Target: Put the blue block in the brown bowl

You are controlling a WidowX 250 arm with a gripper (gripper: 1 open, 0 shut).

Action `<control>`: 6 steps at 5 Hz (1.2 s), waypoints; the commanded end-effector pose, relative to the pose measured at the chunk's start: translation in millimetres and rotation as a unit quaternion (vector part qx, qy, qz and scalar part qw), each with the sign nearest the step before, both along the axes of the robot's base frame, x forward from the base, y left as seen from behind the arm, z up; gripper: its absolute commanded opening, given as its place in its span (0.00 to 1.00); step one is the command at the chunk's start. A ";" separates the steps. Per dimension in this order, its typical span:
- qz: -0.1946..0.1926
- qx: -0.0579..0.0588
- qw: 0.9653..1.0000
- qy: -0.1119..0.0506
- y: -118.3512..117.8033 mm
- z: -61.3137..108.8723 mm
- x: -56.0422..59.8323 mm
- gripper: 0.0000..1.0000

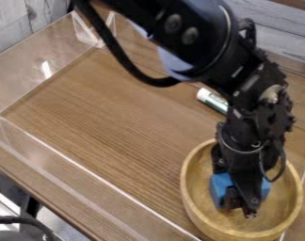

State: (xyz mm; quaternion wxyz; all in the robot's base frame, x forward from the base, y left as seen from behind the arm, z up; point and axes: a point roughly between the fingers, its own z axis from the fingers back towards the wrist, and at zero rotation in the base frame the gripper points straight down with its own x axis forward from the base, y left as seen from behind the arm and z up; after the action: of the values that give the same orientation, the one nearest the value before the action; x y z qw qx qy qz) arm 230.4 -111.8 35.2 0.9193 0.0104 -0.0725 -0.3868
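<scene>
The brown bowl (200, 209) sits at the lower right of the wooden table, round and light tan with a thick rim. Inside it is the blue block (222, 188), low over the bowl's floor. My gripper (243, 200) points straight down into the bowl, with its black fingers shut on the blue block. The fingers hide the block's middle. I cannot tell whether the block rests on the bowl's floor.
A green-and-white marker (213, 98) lies on the table behind the bowl, partly hidden by my arm. Clear plastic walls (42, 66) border the wooden table (104, 113) at the left and back. The table's front edge runs close to the bowl.
</scene>
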 end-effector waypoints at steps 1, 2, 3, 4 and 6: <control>-0.002 -0.007 1.000 -0.020 2.5 15.9 7.1 0.00; -0.003 -0.004 1.000 -0.019 4.7 19.8 7.7 0.00; -0.002 0.001 1.000 -0.015 6.8 26.3 8.3 0.00; 0.003 0.003 1.000 -0.016 8.5 32.7 9.7 0.00; 0.019 -0.002 1.000 -0.015 10.1 40.3 9.1 0.00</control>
State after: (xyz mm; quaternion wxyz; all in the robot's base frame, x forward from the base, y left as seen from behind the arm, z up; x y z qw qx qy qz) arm 229.2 -99.7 58.0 0.9258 0.0175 -0.0496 -0.3744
